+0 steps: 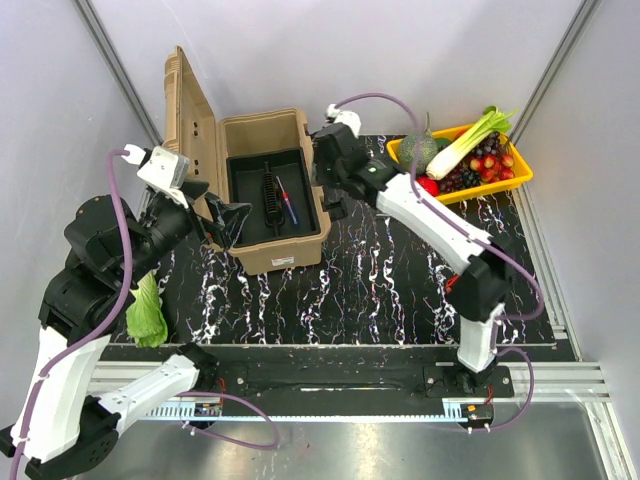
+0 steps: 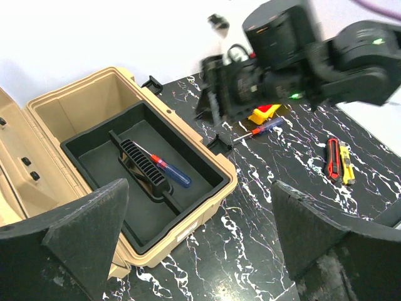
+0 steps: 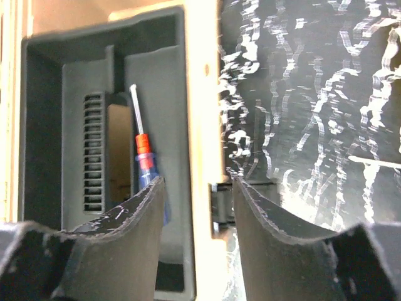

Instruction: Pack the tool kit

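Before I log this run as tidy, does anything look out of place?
A green lettuce leaf lies alone at the left of the table, far from the yellow tray holding the other vegetables.

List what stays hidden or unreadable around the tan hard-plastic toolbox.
Top view: right arm hides the small red-and-blue screwdriver on the black marbled table; only the left wrist shows it whole.
Right wrist: right gripper cuts off the handle end of the blue-handled screwdriver in the black tray.
Top view: white label on the toolbox, too small to read.
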Controlling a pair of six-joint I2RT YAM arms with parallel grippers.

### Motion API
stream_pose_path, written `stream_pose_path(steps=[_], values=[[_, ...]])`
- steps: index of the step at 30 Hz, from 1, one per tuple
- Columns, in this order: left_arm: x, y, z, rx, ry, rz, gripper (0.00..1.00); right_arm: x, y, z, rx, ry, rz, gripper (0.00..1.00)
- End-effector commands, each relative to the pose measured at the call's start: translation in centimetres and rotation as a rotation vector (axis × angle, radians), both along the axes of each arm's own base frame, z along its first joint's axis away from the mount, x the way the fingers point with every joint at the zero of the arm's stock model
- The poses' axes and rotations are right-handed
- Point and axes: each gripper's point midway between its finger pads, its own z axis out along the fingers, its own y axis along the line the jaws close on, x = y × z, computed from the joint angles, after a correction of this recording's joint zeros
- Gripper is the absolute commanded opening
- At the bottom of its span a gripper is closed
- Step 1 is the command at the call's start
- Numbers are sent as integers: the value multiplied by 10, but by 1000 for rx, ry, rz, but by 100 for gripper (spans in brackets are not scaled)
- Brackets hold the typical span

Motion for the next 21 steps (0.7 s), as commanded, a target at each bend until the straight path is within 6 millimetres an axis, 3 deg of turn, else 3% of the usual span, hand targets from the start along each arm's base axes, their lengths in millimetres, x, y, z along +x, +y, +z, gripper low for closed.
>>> stream_pose_path(steps=[1, 3, 5, 9, 11, 14, 21], values=[[1, 3, 10, -19, -29, 18, 99, 12, -86, 33, 97, -50, -356, 53], [1, 2, 11, -19, -31, 13, 99, 17, -127, 7, 149, 37, -493, 53], [2, 2, 9, -15, -28, 13, 99, 16, -154, -21, 169, 111, -578, 56], [3, 1, 7, -8, -23, 14, 99, 13, -189, -63, 148, 164, -736, 72], [5, 0, 7, -9, -19, 14, 99, 11, -199, -82, 140, 187, -803, 85], [6, -1, 7, -11, -16, 13, 99, 14, -205, -102, 159, 208, -888, 92], [3, 2, 8, -8, -27, 20, 99, 36, -209, -144, 263, 290, -1088, 86]])
